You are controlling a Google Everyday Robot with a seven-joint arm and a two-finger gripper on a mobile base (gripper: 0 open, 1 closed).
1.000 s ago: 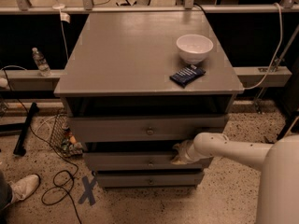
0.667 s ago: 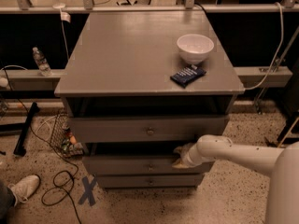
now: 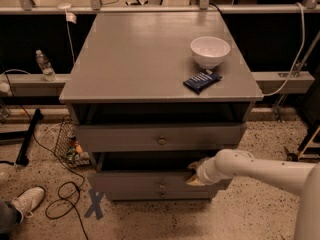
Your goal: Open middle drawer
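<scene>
The grey cabinet (image 3: 150, 59) has three drawer fronts, each with a small round knob. The middle drawer (image 3: 135, 181) is the second front down, with its knob (image 3: 161, 185) at centre and a dark gap above it. My gripper (image 3: 194, 174) comes in from the right on a white arm (image 3: 250, 166). It sits at the top edge of the middle drawer front, right of the knob. The top drawer (image 3: 125, 136) is above it and the bottom drawer (image 3: 135, 195) shows as a thin strip below.
A white bowl (image 3: 210, 50) and a dark blue packet (image 3: 202, 80) lie on the cabinet top. A water bottle (image 3: 45, 65) stands on a ledge at the left. Cables (image 3: 62, 204), a blue X mark (image 3: 95, 204) and a shoe (image 3: 27, 199) are on the floor at the left.
The gripper stays at the top edge of the middle drawer front and has sunk slightly in view. The arm has shifted a little to the right.
</scene>
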